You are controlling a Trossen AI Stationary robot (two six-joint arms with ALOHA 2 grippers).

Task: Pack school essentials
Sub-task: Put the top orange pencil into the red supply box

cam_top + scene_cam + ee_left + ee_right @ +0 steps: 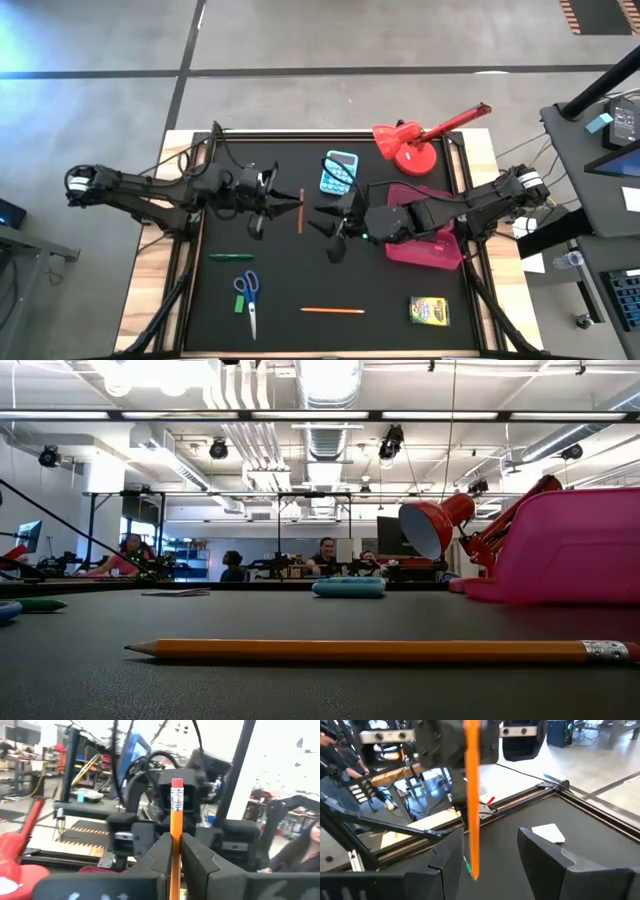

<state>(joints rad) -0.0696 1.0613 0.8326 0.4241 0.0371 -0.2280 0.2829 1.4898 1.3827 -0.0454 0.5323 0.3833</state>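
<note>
My left gripper is shut on an orange pencil above the middle of the black mat. Facing it from the table's right, my right gripper stands open; in its wrist view the pencil hangs just ahead of its fingers, untouched as far as I can see. A second orange pencil, blue-handled scissors, a green pen and a yellow-green crayon box lie flat on the mat. A small white square lies there too. My left gripper pinches the pencil's shaft between its two fingers, below the eraser end. The fingers come roughly level from the table's left and lie across the pencil. The pencil is lifted clear of the mat, tilted, eraser end up and tip down.
A pink case lies under my right arm at the mat's right. A light blue calculator and a red desk lamp stand at the far side. People sit in the room beyond the table.
</note>
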